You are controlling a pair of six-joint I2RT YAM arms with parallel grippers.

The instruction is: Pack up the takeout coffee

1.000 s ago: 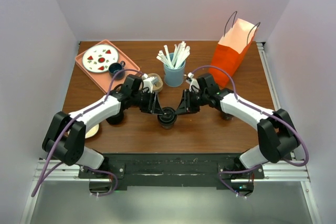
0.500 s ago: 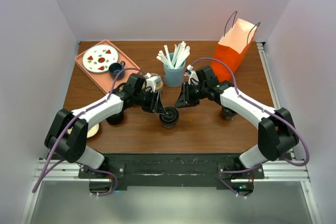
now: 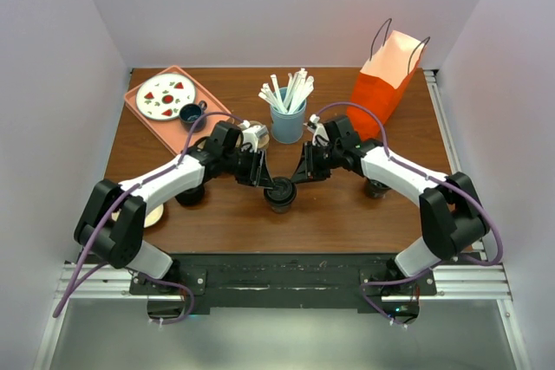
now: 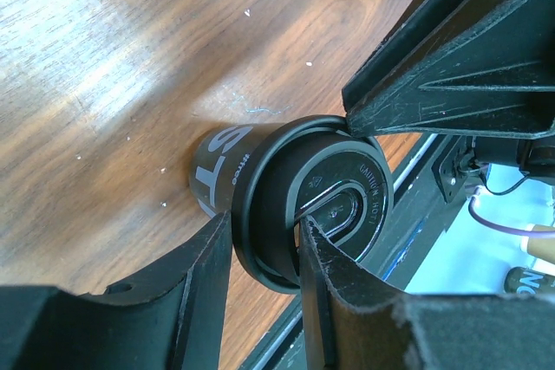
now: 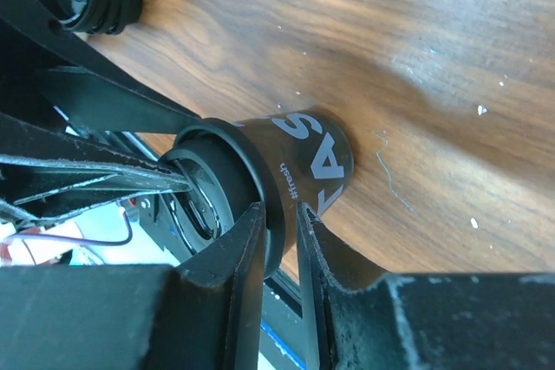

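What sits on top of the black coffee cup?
A black lid sits on the coffee cup, with the left pincer pinching its rim. The lid hides the cup's contents.

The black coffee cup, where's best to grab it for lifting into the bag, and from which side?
Take the cup by its round wall below the lid, level from the right, where the orange bag stands. It stands upright, so the wall fits between two fingers. The left gripper pinches only the lid's rim, which might pull off.
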